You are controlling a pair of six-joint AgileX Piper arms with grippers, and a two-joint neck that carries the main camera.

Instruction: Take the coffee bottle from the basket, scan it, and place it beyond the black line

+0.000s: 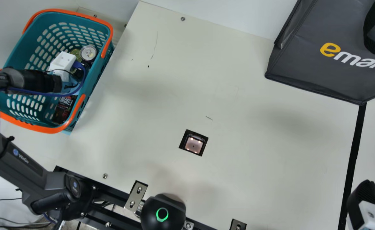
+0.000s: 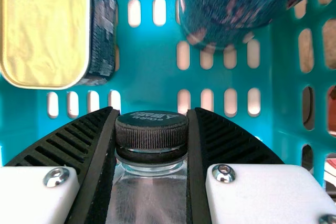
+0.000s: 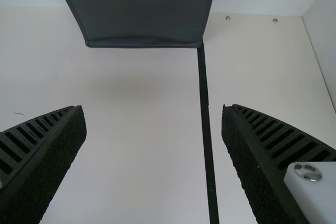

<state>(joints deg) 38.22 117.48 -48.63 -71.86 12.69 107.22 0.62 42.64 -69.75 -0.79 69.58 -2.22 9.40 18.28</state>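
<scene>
My left gripper (image 1: 63, 64) reaches down inside the teal basket (image 1: 110, 27). In the left wrist view that gripper (image 2: 151, 109) has its two fingers pressed to both sides of the black ribbed cap of a clear coffee bottle (image 2: 152, 137); the bottle's lower part is hidden. The scanner (image 1: 194, 144) sits in the table's middle with its lights on. At the main view's lower right is my right gripper (image 1: 363, 199), by the black line (image 1: 353, 150). In the right wrist view, the right gripper (image 3: 153, 109) stands open with nothing between its fingers, over the line (image 3: 205, 114).
A gold-lidded tin (image 2: 44, 30) and a dark round container (image 2: 226, 17) lie in the basket near the bottle. A dark packet (image 1: 63, 110) is at the basket's near end. A grey bag (image 1: 321, 73) stands at the table's far right, beside the line's far end.
</scene>
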